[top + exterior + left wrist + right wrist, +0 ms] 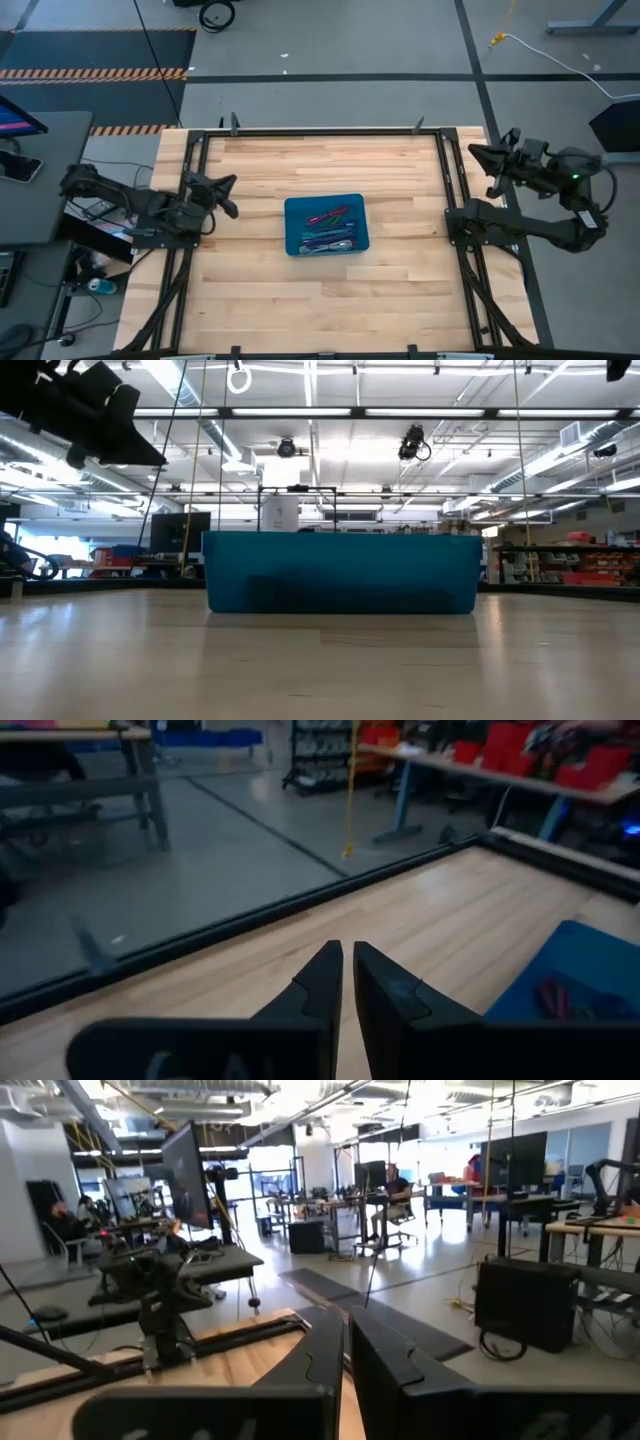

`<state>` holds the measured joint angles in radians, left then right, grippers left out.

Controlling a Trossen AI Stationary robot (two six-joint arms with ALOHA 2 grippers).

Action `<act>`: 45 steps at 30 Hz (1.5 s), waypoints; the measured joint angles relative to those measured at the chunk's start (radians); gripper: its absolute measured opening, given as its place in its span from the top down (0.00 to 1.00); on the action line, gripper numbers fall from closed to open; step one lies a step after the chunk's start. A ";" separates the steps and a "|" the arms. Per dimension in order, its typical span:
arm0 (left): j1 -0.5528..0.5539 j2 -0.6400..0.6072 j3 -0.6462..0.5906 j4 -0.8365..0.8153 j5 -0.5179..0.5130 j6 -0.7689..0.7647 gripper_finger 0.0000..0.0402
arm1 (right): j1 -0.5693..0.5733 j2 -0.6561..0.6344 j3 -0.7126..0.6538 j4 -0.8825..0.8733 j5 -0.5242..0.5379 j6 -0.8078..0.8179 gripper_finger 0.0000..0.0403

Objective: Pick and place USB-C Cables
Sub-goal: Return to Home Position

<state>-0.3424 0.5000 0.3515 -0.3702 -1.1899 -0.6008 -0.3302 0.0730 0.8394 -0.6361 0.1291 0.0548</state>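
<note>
Left gripper (347, 952) hangs empty over the bench's (400, 300) left edge, fingers together. Ahead of it, well apart, sits the blue bin (289, 228) with the cables (330, 228) lying inside. Beyond the bin, the right gripper (346, 1320) is raised off the bench's right edge, fingers also together.

Seen from above, the cables (328, 230) in the bin (294, 207) form a tangle too small to count or to separate strand from strand; in the low view the bin's (340, 572) near wall hides them wholly; there the left arm (85, 405) is cut off at the upper left corner; in the left wrist view the bin (585, 955) runs off the picture's edge; its cables (556, 998) are blurred streaks.
</note>
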 joint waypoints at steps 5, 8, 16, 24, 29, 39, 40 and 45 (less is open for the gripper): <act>0.005 -0.063 -0.111 0.231 0.006 0.171 0.91 | 0.000 -0.067 -0.077 0.015 -0.018 0.054 0.93; 0.013 -0.116 -0.144 0.239 0.008 0.189 0.91 | 0.000 -0.064 -0.104 0.015 -0.037 0.076 0.93; 0.041 -0.250 -0.230 0.240 0.027 0.201 0.91 | 0.000 -0.067 -0.257 0.146 -0.047 0.085 0.93; 0.066 -0.315 -0.279 0.227 0.044 0.193 0.91 | 0.000 -0.066 -0.478 0.400 -0.052 0.112 0.93; 0.076 -0.319 -0.287 0.251 0.046 0.194 0.91 | 0.000 -0.066 -0.596 0.548 -0.056 0.130 0.93; 0.100 -0.318 -0.289 0.254 0.184 0.210 0.87 | 0.000 -0.066 -0.705 0.620 -0.072 0.152 0.93; 0.100 -0.317 -0.289 0.253 0.191 0.220 0.87 | 0.000 -0.066 -0.707 0.621 -0.073 0.152 0.93; 0.101 -0.317 -0.289 0.252 0.192 0.343 0.87 | 0.000 -0.066 -0.723 0.619 -0.090 0.129 0.93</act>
<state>-0.2414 0.1828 0.0628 -0.1186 -0.9976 -0.2579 -0.3305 0.0071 0.1161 -0.0172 0.0392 0.1841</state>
